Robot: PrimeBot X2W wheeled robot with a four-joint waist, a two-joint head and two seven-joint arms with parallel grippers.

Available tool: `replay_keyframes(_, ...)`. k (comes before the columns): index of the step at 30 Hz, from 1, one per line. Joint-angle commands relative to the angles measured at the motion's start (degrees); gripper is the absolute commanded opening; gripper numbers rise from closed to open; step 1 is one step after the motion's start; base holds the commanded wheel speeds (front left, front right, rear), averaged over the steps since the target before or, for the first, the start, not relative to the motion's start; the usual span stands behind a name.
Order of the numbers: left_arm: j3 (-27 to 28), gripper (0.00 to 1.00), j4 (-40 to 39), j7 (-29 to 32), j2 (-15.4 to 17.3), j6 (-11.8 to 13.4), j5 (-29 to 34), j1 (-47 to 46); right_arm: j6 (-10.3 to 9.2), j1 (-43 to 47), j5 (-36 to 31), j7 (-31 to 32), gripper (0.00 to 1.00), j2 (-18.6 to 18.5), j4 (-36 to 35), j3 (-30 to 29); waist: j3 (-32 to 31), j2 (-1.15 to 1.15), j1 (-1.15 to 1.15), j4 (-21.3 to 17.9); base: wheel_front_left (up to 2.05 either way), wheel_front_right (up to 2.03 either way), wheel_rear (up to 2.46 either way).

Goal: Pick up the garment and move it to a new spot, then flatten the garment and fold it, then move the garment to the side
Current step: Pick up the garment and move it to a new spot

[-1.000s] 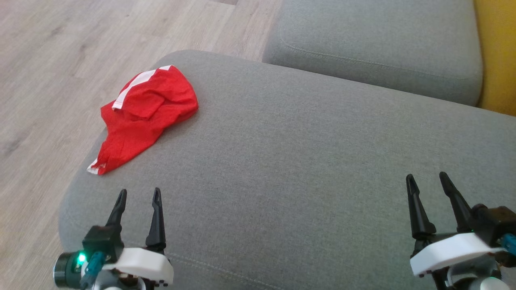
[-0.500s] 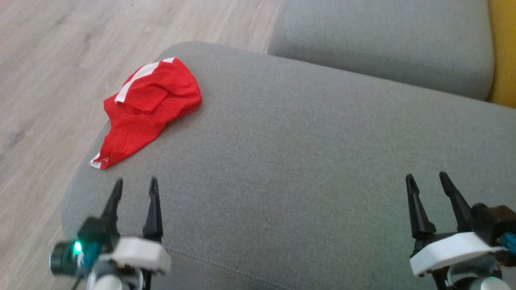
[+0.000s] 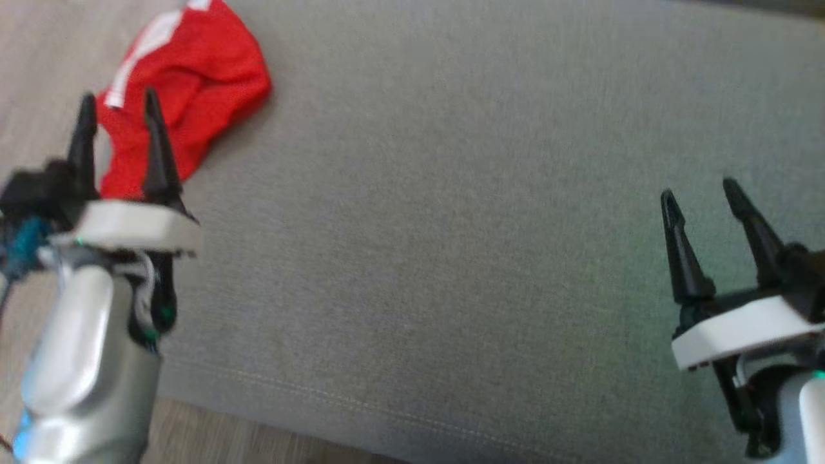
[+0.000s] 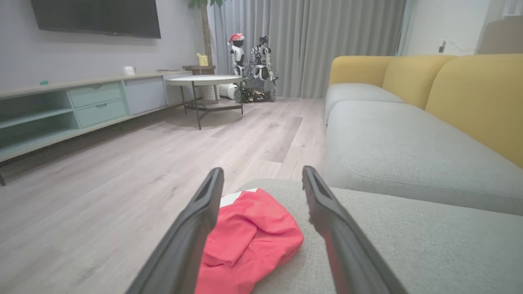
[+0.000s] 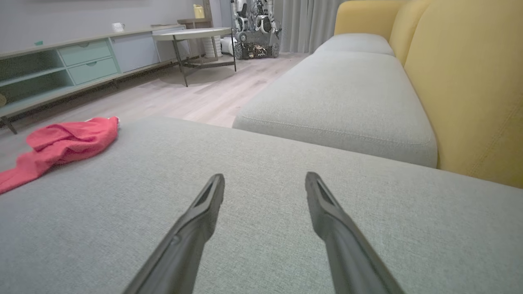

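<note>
My left gripper (image 3: 118, 96) hangs with its two fingers spread wide and empty, pointed at the red garment (image 3: 200, 77). The garment lies crumpled at the left corner of the grey sofa cushion (image 3: 451, 225), close to the edge above the wooden floor (image 4: 102, 196). From my left wrist the cloth sits framed between the fingers, near but not touched. My right gripper (image 3: 699, 190) is likewise wide open and holds nothing, over bare cushion well apart from the garment.

The head view is blurred, so whether it is shorts or a jersey I cannot say — it is red cloth with a white stripe along one edge. I judge it light, limp and thin, so it will sag and bunch from any single hold. The raised fold in the middle of the heap looks the best place to pinch — several layers together — rather than the flat tail trailing toward the edge.
</note>
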Motion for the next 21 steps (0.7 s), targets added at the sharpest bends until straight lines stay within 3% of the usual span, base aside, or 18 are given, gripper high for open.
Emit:
replay_keyframes(1,3.3,1.0,0.2,-0.3,1.3,-0.9,-0.4,-4.3,-0.05,-2.5,-0.4,0.4,1.0,-1.2,-2.7,1.7,6.7,0.0,0.0,-2.7,0.0,0.0,0.0)
replay_keyframes(6,7.7,1.0,11.9,-0.3,1.4,-5.5,-0.9,-12.8,-0.05,-5.5,-0.1,1.0,1.0,-3.2,-4.2,3.0,12.4,0.0,0.0,-4.8,0.0,0.0,0.0)
replay_keyframes(11,9.6,1.0,28.7,-0.3,4.4,-10.1,0.4,-20.3,-0.05,-7.9,0.2,1.1,1.0,-4.6,-4.5,4.2,16.1,0.0,0.0,-7.2,0.0,0.0,0.0)
replay_keyframes(17,8.7,1.0,44.3,0.2,8.2,-13.5,1.1,-24.7,-0.05,-8.5,0.6,0.9,1.0,-5.0,-4.2,4.1,17.7,0.0,0.0,-8.5,0.0,0.0,0.0)
replay_keyframes(20,7.9,1.0,47.7,0.3,8.8,-14.2,1.6,-25.5,-0.05,-8.3,0.8,0.8,1.0,-5.0,-4.0,3.9,17.8,0.0,0.0,-8.6,0.0,0.0,0.0)
replay_keyframes(21,7.3,0.8,50.4,0.7,9.4,-14.9,1.8,-26.3,-0.05,-8.4,0.9,0.8,1.0,-4.9,-3.9,3.9,18.0,0.0,0.0,-8.7,0.0,0.0,0.0)
